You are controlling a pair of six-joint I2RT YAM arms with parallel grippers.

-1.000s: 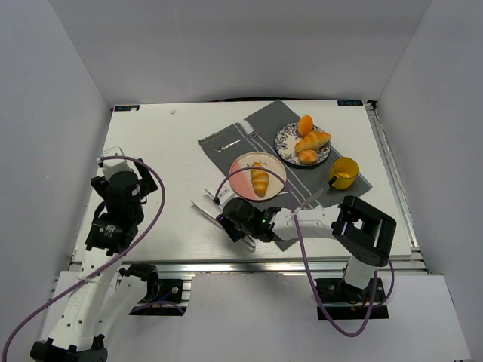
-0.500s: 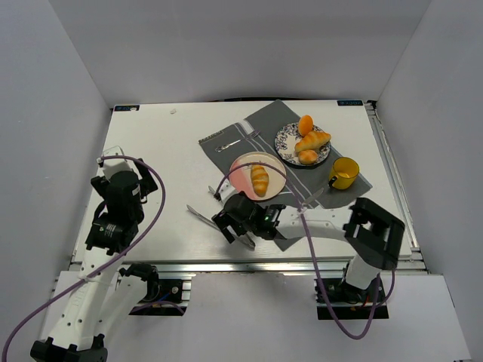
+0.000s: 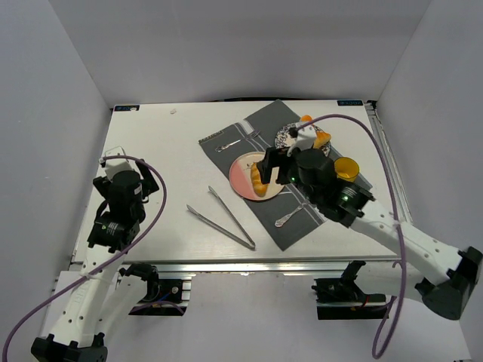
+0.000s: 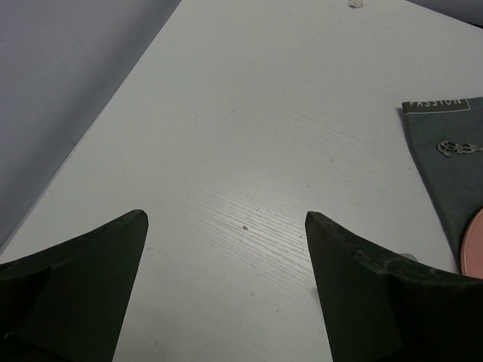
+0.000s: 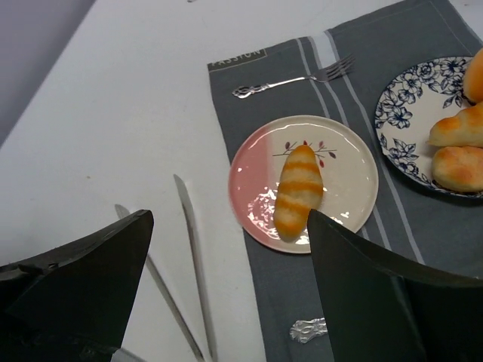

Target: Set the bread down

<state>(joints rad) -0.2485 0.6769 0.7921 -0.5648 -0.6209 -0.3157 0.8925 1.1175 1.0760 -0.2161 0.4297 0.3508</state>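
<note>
The bread point(image 5: 298, 192), a small golden roll with orange ridges, lies on the pink and white plate point(image 5: 347, 162) on the grey cloth. From above, the bread point(image 3: 259, 181) is partly covered by my right gripper point(image 3: 275, 167), which hangs raised just right of it. That right gripper point(image 5: 229, 219) is open and holds nothing. Metal tongs point(image 3: 226, 217) lie loose on the white table, left of the plate point(image 3: 240, 175). My left gripper point(image 4: 225, 216) is open over bare table at the far left point(image 3: 112, 160).
A blue patterned plate point(image 5: 400, 105) with other rolls point(image 5: 456, 128) stands behind the bread. A yellow cup point(image 3: 345, 172) sits at the right of the cloth point(image 3: 256, 124). A fork point(image 5: 294, 81) and a spoon point(image 5: 308, 329) lie on the cloth.
My right gripper opened and let go of the tongs, which now lie on the table. The right arm then rose and swung back and right, over the pink plate.
</note>
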